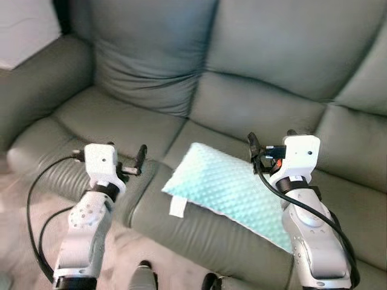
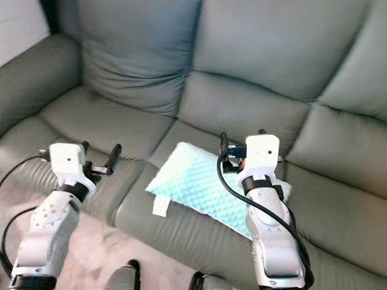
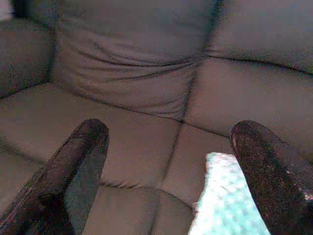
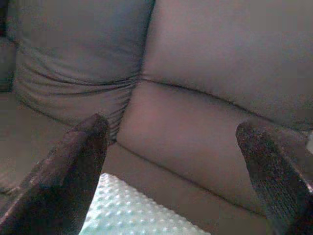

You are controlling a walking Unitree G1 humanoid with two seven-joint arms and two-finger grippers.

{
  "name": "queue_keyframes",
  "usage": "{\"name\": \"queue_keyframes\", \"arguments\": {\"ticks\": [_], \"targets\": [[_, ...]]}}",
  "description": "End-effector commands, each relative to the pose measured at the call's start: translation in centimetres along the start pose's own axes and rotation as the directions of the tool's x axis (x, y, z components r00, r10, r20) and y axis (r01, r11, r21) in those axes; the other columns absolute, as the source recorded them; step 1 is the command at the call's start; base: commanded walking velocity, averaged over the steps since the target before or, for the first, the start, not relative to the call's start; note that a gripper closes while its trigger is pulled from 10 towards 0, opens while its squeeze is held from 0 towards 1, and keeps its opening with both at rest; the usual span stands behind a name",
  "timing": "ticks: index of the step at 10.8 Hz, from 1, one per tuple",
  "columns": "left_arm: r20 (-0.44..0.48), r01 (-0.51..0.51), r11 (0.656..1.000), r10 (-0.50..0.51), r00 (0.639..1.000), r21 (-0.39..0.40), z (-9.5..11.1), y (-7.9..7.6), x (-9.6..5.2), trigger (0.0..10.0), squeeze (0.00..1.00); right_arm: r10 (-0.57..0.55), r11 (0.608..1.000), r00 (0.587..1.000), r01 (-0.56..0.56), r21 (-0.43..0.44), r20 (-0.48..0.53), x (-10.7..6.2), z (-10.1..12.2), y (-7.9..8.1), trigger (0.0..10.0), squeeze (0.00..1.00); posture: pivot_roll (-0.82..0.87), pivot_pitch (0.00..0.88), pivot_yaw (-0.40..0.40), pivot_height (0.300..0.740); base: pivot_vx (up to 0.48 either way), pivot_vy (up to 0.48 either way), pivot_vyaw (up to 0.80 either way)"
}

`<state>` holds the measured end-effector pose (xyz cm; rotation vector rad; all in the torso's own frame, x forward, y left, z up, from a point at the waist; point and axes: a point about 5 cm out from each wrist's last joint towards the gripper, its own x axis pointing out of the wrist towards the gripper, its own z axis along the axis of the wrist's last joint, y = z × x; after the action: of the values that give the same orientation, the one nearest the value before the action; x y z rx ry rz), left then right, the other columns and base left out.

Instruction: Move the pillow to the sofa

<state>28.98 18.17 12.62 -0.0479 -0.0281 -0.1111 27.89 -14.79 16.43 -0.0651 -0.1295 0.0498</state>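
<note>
While the pillow lies flat on the sofa, long axis diagonal, right claw hovers above it, left claw beside; both gape empty.

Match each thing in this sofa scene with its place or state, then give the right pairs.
Things:
1. pillow
2. left hand
3. right hand
4. sofa

Places or states:
A. grey-green, bears the pillow
B. open, above the pillow's far edge
C. mint, lying on the seat's front
D. open, over the seat left of the pillow

Pairs: 1-C, 2-D, 3-B, 4-A
</note>
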Motion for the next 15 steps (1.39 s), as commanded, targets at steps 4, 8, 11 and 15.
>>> {"name": "queue_keyframes", "arguments": {"ticks": [4, 8, 11, 15], "targets": [[-0.011, -0.026, 1.000, 0.026, 1.000, 0.013, -0.16, -0.02, -0.22, 10.0, 0.00, -0.011, 1.000, 1.000, 0.011, 0.027, -0.007, -0.18, -0.04, -0.08, 10.0, 0.00, -0.06, 0.213, -0.064, 0.740, 0.000, 0.000, 0.40], [-0.019, -0.020, 1.000, 0.020, 1.000, 0.010, -0.34, -0.31, -0.16, 10.0, 0.00, -0.006, 0.999, 1.000, 0.006, 0.032, -0.014, -0.05, -0.14, -0.03, 10.0, 0.00, -0.06, 0.211, -0.066, 0.740, 0.000, 0.000, 0.00], [-0.022, -0.025, 1.000, 0.025, 0.999, 0.004, -0.38, -0.26, -0.16, 10.0, 0.00, -0.005, 0.999, 1.000, 0.005, 0.032, -0.017, -0.06, -0.13, -0.02, 10.0, 0.00, -0.06, 0.212, -0.067, 0.740, 0.000, 0.000, 0.00], [-0.024, -0.028, 1.000, 0.028, 0.999, 0.009, -0.40, -0.21, -0.05, 10.0, 0.00, -0.002, 1.000, 1.000, 0.003, 0.026, -0.017, 0.07, -0.14, -0.06, 10.0, 0.00, -0.06, 0.209, -0.070, 0.740, -0.127, 0.000, 0.00]]}}
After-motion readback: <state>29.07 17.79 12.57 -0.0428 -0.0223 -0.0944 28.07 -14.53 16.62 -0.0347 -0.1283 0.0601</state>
